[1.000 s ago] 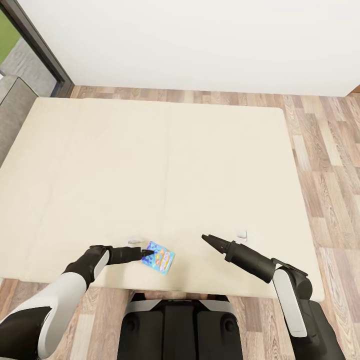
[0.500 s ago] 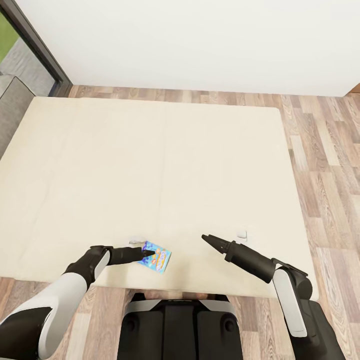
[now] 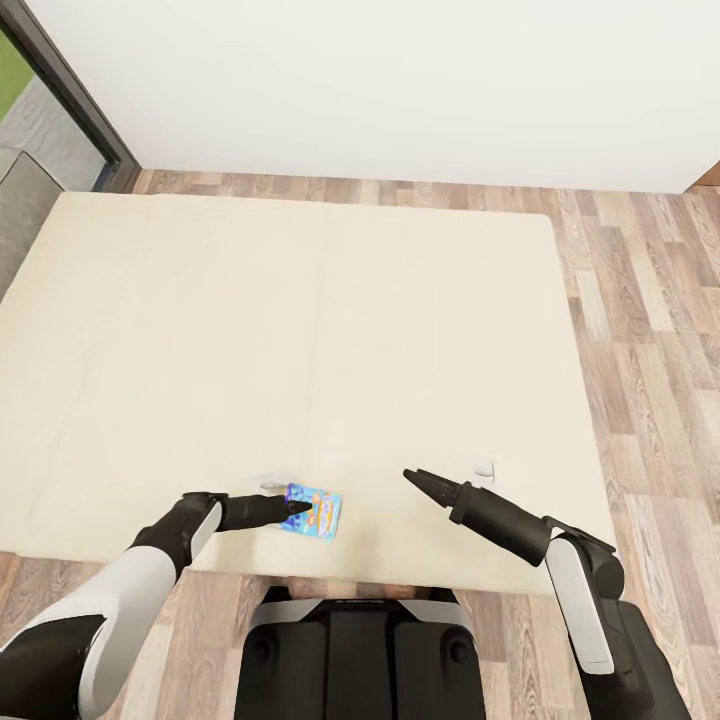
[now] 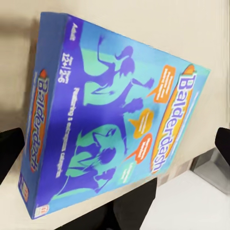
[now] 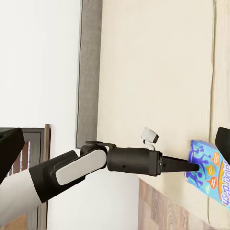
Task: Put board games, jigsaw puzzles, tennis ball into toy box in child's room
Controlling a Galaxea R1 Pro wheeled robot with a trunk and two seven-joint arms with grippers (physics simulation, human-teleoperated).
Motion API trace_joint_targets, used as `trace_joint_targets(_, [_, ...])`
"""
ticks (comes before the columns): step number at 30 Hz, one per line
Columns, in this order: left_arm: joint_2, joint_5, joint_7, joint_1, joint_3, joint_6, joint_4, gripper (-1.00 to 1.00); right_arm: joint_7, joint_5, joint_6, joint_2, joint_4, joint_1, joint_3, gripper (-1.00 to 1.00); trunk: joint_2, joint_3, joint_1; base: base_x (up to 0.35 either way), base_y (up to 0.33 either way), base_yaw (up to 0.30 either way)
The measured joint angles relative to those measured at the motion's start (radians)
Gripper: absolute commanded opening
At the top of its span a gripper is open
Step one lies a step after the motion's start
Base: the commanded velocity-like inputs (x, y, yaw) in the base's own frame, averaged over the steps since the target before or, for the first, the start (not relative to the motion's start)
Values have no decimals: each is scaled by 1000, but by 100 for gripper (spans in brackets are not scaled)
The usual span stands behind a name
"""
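Since a second ago the board game [image 3: 314,511] has slid a little toward the left gripper [image 3: 297,507] and now lies flatter and squarer to the near edge of the bed [image 3: 300,330]; the whole head view has also shifted slightly, so the camera has moved too. The left arm and the right arm hold much the same pose as before.

The blue board game rests on the bed near its front edge, its left end at the left gripper's fingertips. In the left wrist view the box [image 4: 115,124] sits between the spread fingers, which stand apart and are not clamped on it. The right gripper [image 3: 411,476] hovers over bare mattress, well apart from the game, fingers spread apart.
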Motion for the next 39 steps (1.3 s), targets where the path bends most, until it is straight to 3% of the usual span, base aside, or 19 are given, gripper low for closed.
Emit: trace_joint_targets(39, [-17,-2,2,3,0,-2,0,100,1,-3,0,-13,2,0,0,100,0,0,0,0,-86,0])
